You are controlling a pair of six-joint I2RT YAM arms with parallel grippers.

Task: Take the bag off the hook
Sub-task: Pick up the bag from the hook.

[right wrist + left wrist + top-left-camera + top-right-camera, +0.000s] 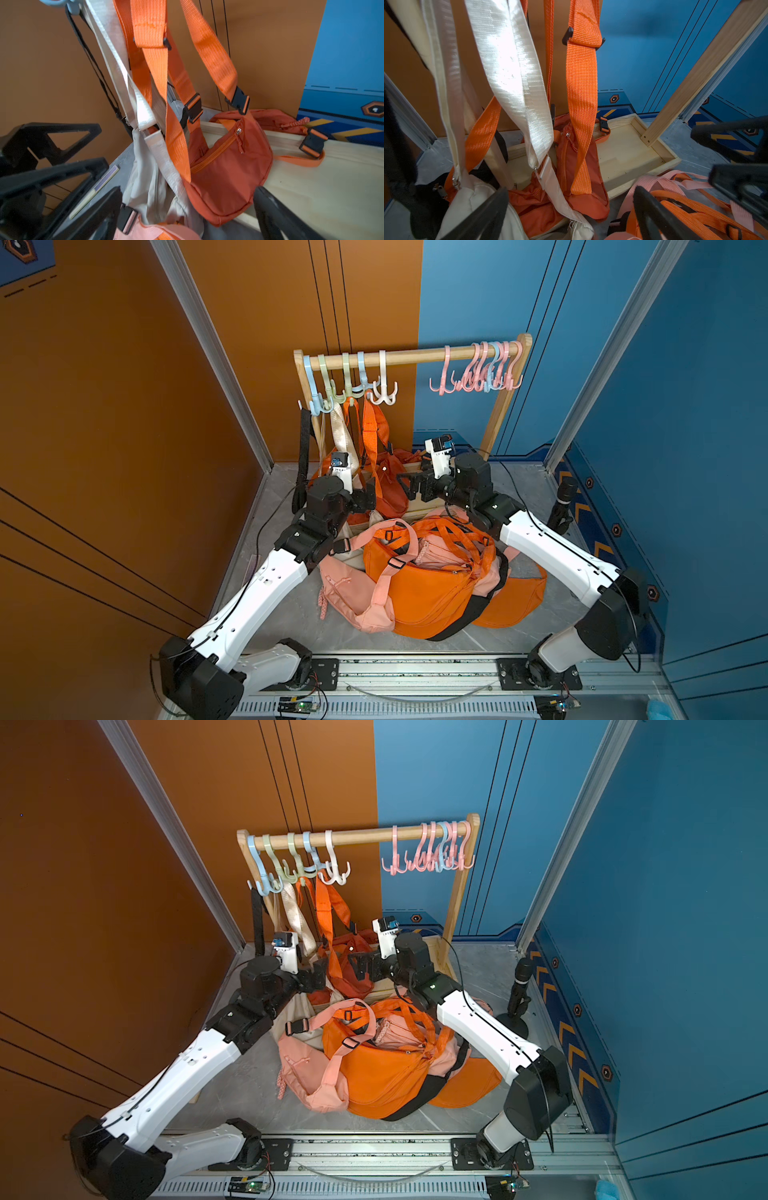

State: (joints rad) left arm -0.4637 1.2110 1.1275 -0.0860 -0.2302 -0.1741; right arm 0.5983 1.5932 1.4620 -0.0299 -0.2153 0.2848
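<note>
A dark orange bag [390, 485] hangs by its orange strap [371, 423] from a pale blue hook [362, 379] on the wooden rail [415, 353], its body resting low over the rack's base. My left gripper [365, 499] is open just left of the bag and my right gripper [409, 485] is open just right of it. In the left wrist view the bag [583, 172] lies between the spread fingers [500, 199] of the left gripper [570, 192]. The right gripper [188, 191] likewise stands wide around the bag's [228, 166] lower edge.
A cream bag [475, 199] with a white strap [512, 72], another orange strap and a black strap [305, 439] hang close on the left. Several orange and pink bags [432, 593] are piled on the floor in front. Bare pink hooks [478, 369] crowd the rail's right end.
</note>
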